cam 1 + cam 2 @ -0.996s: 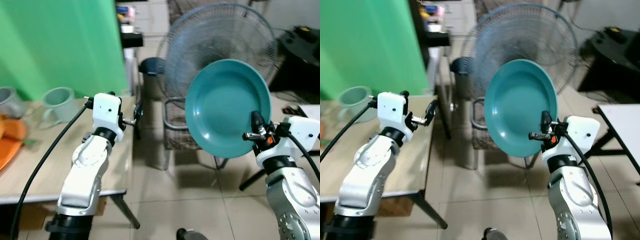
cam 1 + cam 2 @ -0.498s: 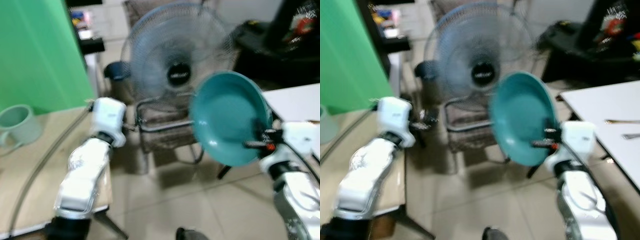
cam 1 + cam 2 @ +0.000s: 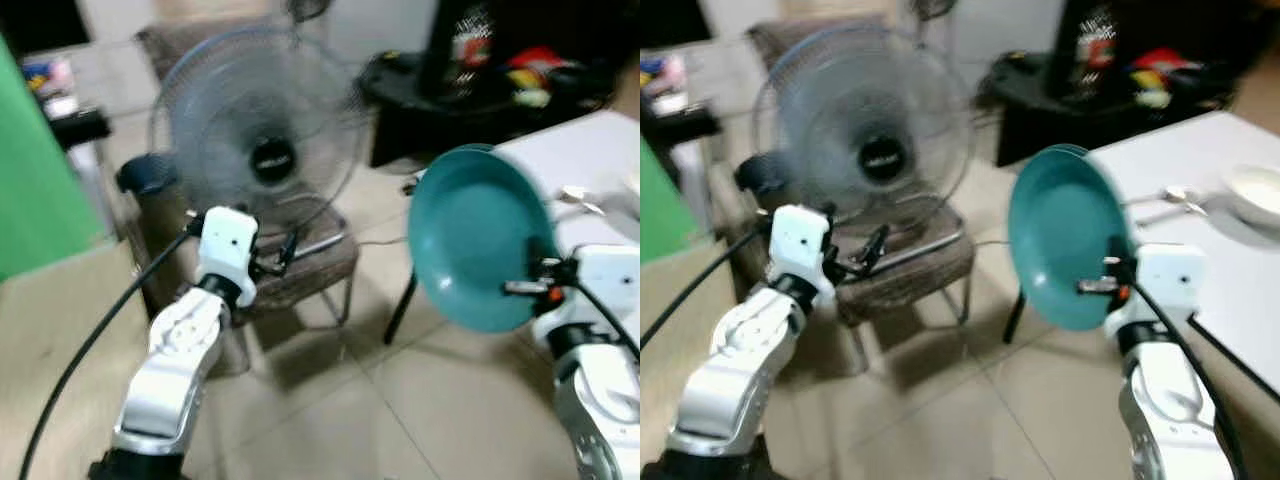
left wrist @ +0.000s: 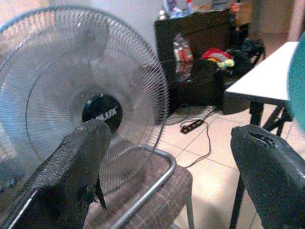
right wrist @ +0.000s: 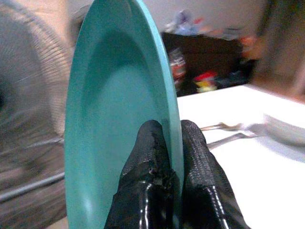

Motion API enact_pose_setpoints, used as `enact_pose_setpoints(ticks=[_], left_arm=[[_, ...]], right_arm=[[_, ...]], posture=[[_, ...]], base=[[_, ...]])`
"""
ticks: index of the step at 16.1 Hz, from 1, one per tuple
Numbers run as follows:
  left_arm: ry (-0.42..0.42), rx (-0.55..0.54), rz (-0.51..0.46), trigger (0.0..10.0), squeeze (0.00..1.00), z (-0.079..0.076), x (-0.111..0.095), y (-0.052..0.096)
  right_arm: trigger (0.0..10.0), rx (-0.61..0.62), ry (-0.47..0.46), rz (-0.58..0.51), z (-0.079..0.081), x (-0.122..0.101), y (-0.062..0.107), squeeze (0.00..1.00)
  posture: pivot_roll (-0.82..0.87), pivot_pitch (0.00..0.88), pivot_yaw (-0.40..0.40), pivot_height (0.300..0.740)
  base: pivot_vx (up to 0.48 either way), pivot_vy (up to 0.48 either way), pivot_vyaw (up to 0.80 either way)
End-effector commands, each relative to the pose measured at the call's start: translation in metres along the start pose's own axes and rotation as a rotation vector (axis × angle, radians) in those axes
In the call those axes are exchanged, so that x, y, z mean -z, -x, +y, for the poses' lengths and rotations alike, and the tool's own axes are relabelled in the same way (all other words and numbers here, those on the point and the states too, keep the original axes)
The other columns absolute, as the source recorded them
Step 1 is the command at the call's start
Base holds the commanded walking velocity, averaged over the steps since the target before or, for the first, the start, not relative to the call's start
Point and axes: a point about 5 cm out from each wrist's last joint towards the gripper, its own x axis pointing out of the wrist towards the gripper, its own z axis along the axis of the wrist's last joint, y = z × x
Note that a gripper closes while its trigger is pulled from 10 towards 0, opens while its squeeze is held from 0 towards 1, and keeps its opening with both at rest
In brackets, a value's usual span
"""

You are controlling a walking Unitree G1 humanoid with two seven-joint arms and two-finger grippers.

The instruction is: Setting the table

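Right wrist view: smooth round teal plate (image 5: 119,114) pinched.

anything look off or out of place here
The teal plate stands on edge, pinched at its rim by the right tool, beside the white table. A standing fan rests on a chair seat. The left tool is open, holding nothing.

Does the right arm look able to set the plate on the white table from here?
Probably yes. The right gripper holds the plate upright beside the white table, with nothing between them; a spoon and bowl lie farther in.
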Motion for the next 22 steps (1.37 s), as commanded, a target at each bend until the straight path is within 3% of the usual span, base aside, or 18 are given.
enact_pose_setpoints(ticks=[1,6,11,18,22], left_arm=[[0.010,-0.001,-0.017,10.0,0.00,0.003,-0.006,-0.001],[0.025,0.003,-0.026,10.0,0.00,0.010,-0.007,-0.008],[0.039,0.013,-0.024,10.0,0.00,0.008,-0.006,-0.007],[0.042,0.011,-0.014,10.0,0.00,0.009,-0.003,-0.004],[0.033,0.021,-0.011,10.0,0.00,0.009,-0.002,-0.003]], right_arm=[[10.0,-0.043,-0.039,-0.007,0.006,-0.005,-0.001,0.00],[10.0,-0.045,-0.164,0.049,0.011,0.001,0.000,0.00],[10.0,-0.056,-0.210,0.060,0.011,0.000,-0.001,0.00],[10.0,-0.148,-0.266,0.067,0.018,-0.005,-0.006,0.00],[10.0,-0.168,-0.299,0.126,0.019,0.000,-0.005,0.00]], posture=[[0.01,0.000,0.032,0.740],[0.00,0.000,0.041,0.740],[-0.01,0.000,0.035,0.740],[0.00,0.000,0.014,0.740],[0.00,0.000,0.016,0.740]], base=[[0.000,0.000,-0.76],[0.177,0.000,-0.78],[0.338,0.000,-0.80],[0.349,0.000,0.00],[0.351,0.000,-0.20]])
